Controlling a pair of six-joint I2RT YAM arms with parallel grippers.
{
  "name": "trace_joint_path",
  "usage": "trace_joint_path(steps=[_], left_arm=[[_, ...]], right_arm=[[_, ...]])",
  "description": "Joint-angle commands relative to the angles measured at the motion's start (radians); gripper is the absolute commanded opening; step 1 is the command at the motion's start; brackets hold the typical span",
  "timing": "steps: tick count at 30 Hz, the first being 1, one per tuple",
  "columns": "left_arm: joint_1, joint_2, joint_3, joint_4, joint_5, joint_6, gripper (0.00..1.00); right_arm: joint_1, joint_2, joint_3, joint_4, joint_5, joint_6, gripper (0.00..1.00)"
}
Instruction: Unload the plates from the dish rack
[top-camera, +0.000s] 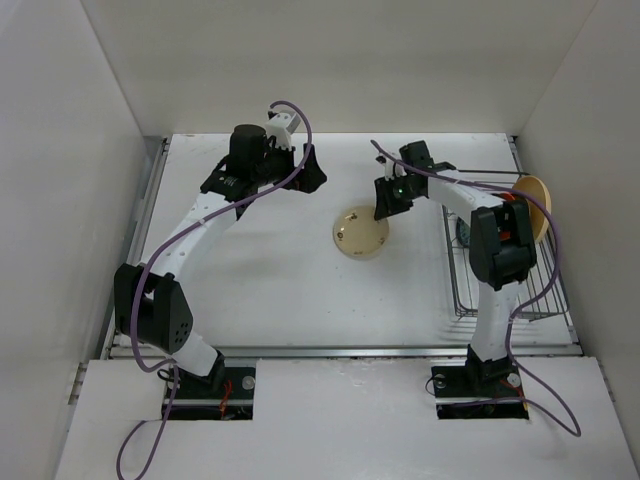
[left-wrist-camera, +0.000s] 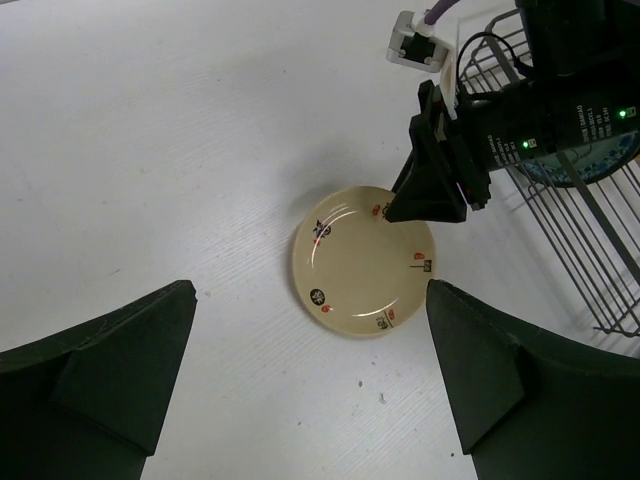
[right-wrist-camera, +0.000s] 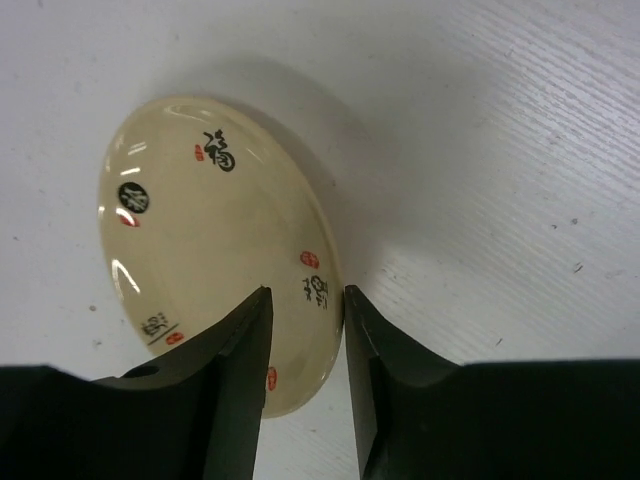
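Right end effector (right-wrist-camera: 306, 296) astride cream plate (right-wrist-camera: 210, 230); white table (right-wrist-camera: 480, 150), walls (top-camera: 60, 150).

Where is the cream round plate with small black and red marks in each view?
Top external: cream round plate flat on table, just right of centre.
Left wrist: mid-frame, slightly right.
Right wrist: left-centre, large, rim between the fingers.
Shared landmark: right gripper at the plate's rim.
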Motion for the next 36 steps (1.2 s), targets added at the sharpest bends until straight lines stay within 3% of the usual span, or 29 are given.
trace_joint_path(steps=[1, 8, 11, 13, 18, 21, 22, 26, 30, 36], left_arm=[[-0.001, -0.052, 0.025, 0.017, -0.003, 0.004, 1.00], [-0.001, -0.061, 0.025, 0.017, -0.003, 0.004, 1.00], [-0.001, -0.061, 0.025, 0.017, -0.003, 0.004, 1.00], [-0.001, -0.061, 0.025, 0.017, -0.003, 0.004, 1.00], [-0.001, -0.061, 0.025, 0.017, -0.003, -0.005, 1.00], [-0.001, -0.061, 0.025, 0.008, -0.003, -0.005, 1.00], [-0.001, -0.061, 0.025, 0.008, -0.003, -0.005, 1.00], [-0.001, -0.061, 0.035, 0.008, -0.012, -0.005, 1.00], [-0.001, -0.061, 0.035, 0.008, -0.012, -0.005, 1.00], [-0.001, -0.061, 0.035, 0.008, -0.012, -0.005, 1.00]], right_arm=[[0.007, 0.026, 0.044, -0.009, 0.039, -0.001, 0.41], [0.007, 0.026, 0.044, -0.018, 0.062, -0.001, 0.61], [0.007, -0.012, 0.044, -0.027, 0.082, -0.001, 0.64], [0.007, -0.056, 0.053, -0.027, 0.148, -0.012, 0.64], [0.021, -0.381, -0.023, 0.074, 0.350, -0.073, 0.64], [0.069, -0.592, -0.169, 0.229, 0.588, -0.151, 0.64], [0.069, -0.634, -0.210, 0.275, 0.711, -0.200, 0.65], [0.069, -0.718, -0.335, 0.389, 0.956, -0.290, 0.69], [0.023, -0.744, -0.402, 0.361, 1.015, -0.290, 0.69], [-0.060, -0.733, -0.380, 0.251, 1.005, -0.242, 0.59]])
